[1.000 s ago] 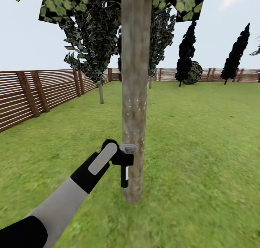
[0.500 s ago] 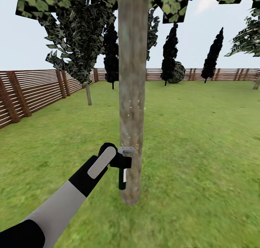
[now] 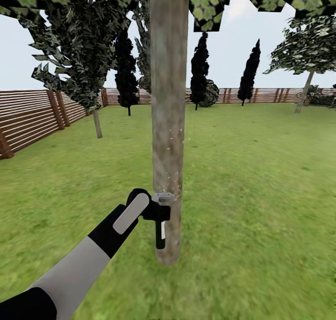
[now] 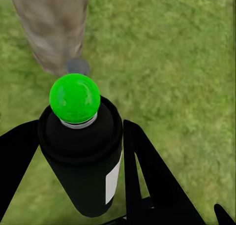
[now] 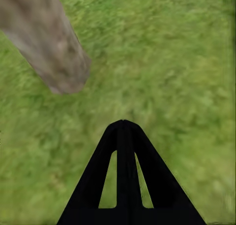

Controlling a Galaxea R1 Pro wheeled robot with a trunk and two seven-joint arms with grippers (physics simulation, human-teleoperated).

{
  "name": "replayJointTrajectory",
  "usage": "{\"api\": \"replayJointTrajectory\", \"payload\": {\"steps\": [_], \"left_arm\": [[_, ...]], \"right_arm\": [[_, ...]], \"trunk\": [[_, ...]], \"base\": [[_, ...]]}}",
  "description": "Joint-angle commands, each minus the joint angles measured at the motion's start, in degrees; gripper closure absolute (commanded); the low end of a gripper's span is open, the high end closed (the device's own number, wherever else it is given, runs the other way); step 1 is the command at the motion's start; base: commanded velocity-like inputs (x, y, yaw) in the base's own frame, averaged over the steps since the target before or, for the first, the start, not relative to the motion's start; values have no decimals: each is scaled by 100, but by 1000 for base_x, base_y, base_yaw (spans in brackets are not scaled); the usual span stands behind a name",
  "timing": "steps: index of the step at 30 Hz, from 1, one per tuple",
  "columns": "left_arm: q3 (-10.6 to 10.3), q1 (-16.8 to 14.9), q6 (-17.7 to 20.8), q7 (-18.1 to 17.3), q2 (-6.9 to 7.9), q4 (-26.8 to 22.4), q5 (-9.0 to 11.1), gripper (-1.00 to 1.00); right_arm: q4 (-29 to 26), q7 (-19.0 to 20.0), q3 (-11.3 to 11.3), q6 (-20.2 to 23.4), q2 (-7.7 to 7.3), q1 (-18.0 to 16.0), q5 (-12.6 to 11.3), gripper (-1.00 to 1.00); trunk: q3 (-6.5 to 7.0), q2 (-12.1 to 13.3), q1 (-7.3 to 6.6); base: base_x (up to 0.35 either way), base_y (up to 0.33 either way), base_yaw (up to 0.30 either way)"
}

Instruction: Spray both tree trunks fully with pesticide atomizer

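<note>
While the left gripper (image 3: pixel 156 212) holds the dark, green-topped atomizer (image 3: pixel 161 217) in front of the grey-brown trunk (image 3: pixel 167 124), white specks (image 3: pixel 172 170) only sparsely cover it; the right gripper's (image 5: pixel 123 129) jaws are together, empty.

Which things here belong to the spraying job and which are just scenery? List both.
Job:
- pesticide atomizer, held in the left gripper
- near tree trunk with white pesticide specks
- second tree, far right

Scenery:
- dark conifers
- wooden fence
- lawn
- right gripper, shut, empty
</note>
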Motion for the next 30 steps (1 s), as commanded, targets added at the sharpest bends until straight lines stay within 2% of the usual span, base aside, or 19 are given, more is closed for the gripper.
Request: {"api": "replayJointTrajectory", "payload": {"steps": [1,11,30], "left_arm": [[-5,-5,3,62,3,-5,56,100],[-4,-4,1,57,3,17,56,100],[-5,-3,-59,-50,91,2,56,100]], "right_arm": [[1,-35,37,-25,-4,-6,-42,100],[1,-36,30,-31,-7,-6,-59,100],[1,-35,11,-32,-13,-6,-136,100]], "trunk": [[-14,-14,3],[-14,-14,3],[-14,-14,3]], "base": [[-98,350,-244],[-54,350,-133],[50,350,-242]]}}
